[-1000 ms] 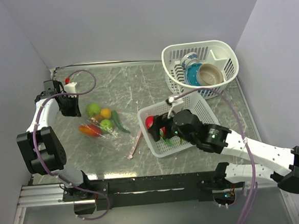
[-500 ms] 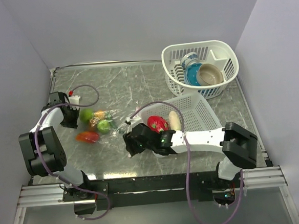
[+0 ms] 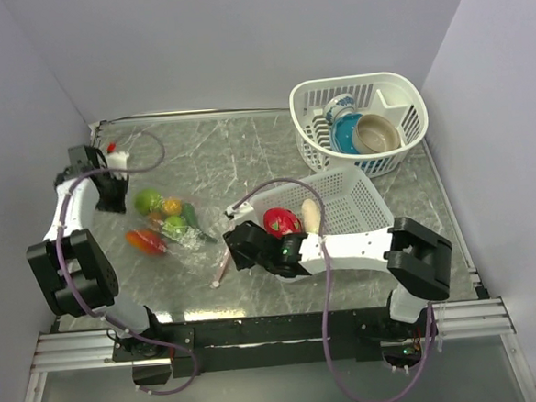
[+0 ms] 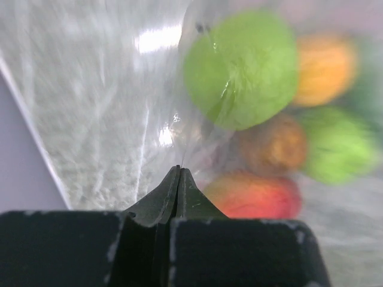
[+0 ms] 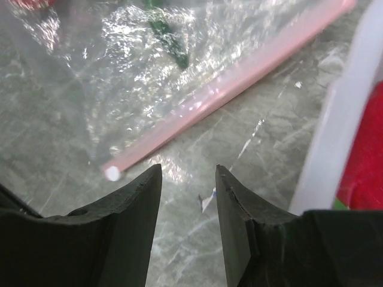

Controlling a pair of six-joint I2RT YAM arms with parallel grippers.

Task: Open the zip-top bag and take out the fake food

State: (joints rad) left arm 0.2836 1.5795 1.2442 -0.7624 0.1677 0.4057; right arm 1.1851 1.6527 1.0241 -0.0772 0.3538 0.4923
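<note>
With your left claw (image 4: 178,171) clamped on the zip-top bag (image 3: 180,229) and your right claw (image 5: 187,173) open just short of the pink zip strip (image 5: 239,84), closing now would likely pinch nothing.

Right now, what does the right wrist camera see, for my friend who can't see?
The right gripper stands open just short of the pink zip strip of the clear zip-top bag. A white basket with red fake food inside edges in at right.
</note>
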